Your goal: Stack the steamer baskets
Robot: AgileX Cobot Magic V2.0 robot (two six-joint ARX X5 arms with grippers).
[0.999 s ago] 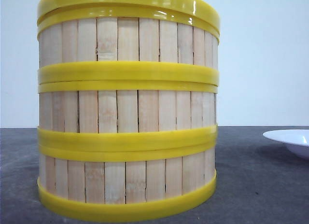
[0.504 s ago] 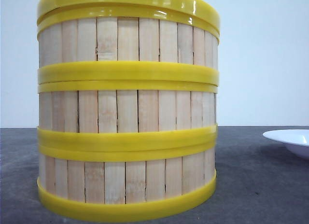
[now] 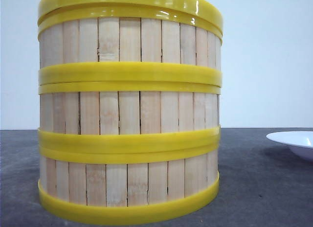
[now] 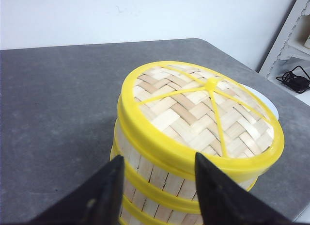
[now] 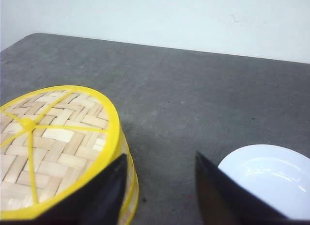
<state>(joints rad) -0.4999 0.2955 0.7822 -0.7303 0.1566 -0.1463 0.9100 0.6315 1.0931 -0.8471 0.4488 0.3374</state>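
Now, steamer baskets (image 4: 160,179) beyond open jaws

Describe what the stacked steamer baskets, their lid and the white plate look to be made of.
Round slatted steamer baskets: pale matte vertical slats with grain, likely bamboo or wood; glossy yellow rims that look like plastic.
Flat woven lid: interlaced pale strips, probably bamboo, under thin yellow ribs.
Shallow white plate: smooth with bright reflections, ceramic or melamine; the pictures do not settle which.
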